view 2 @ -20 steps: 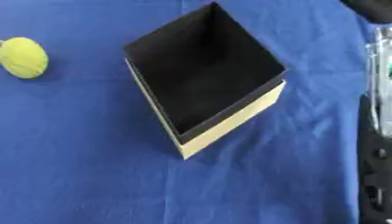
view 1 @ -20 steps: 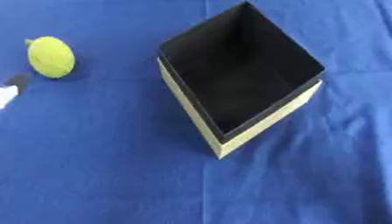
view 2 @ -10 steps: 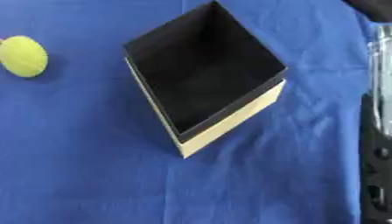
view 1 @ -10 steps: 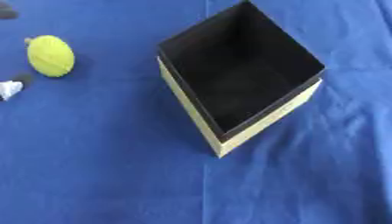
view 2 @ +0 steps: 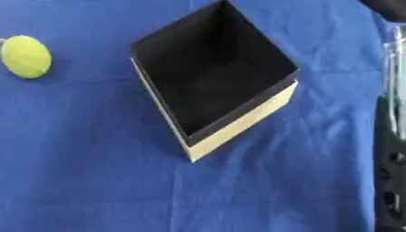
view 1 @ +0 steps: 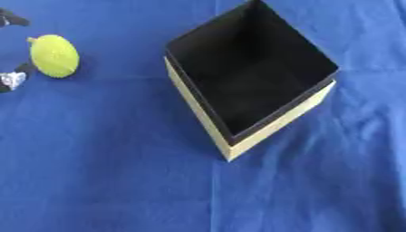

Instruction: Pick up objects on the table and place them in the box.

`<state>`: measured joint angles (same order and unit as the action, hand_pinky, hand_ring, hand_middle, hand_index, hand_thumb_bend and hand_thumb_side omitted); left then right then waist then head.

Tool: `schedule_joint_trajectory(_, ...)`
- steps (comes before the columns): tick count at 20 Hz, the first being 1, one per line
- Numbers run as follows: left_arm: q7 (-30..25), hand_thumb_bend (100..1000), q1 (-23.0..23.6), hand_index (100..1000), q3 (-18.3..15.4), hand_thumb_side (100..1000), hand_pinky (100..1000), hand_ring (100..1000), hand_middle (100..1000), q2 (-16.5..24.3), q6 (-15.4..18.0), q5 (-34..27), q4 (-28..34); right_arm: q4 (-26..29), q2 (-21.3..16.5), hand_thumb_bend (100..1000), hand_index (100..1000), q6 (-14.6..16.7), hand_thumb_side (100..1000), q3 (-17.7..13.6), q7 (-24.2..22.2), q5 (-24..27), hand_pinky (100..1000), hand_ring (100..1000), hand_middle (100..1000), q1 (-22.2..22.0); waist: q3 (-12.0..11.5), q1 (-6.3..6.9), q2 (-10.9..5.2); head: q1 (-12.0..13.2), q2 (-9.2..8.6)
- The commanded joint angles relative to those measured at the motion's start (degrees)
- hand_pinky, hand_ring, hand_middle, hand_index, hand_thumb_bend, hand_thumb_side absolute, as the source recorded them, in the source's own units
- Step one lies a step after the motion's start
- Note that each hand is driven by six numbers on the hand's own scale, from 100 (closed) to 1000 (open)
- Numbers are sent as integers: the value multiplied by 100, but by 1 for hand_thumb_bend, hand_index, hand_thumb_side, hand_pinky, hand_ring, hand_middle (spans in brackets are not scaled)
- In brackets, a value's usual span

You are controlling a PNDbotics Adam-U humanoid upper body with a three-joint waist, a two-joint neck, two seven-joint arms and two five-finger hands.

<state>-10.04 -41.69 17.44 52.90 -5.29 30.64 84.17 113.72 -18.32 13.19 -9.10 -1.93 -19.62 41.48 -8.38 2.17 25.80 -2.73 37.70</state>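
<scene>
So I'm at the reach-in step: my left hand only peeks in at the far left edge of the frame, dark fingertips above and below the yellow-green ball, bracketing it but not touching as far as I can see. Looks spread rather than pinching, though most of the hand is out of frame. The ball sits upper left on the blue tablecloth, well apart from the box, which is upper centre, open and looks empty. Next I'd need to close around the ball, lift, and carry it rightward over the box's near wall. Nothing sits between them. Right hand is partly showing at the right edge.
</scene>
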Motion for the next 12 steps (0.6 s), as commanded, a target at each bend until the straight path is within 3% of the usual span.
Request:
schedule_joint_trajectory(1,-288,328,-239,891,-59,100,923,890,831,22,-111,-118,-205,87,-55,100,856,12,285,6,-23,34,847,790,627,67,-16,56,-789,40,-5)
schedule_joint_trajectory(5,-637,318,-518,893,-68,100,924,890,833,-182,-192,-114,-549,87,-54,100,853,2,289,4,-32,41,848,790,626,55,-9,41,-789,71,-23)
schedule_joint_trajectory(12,-1267,380,-859,899,-223,100,936,898,844,-419,-251,195,-1098,87,-56,100,855,-5,299,-14,-22,69,848,791,625,39,0,31,-773,89,-43)
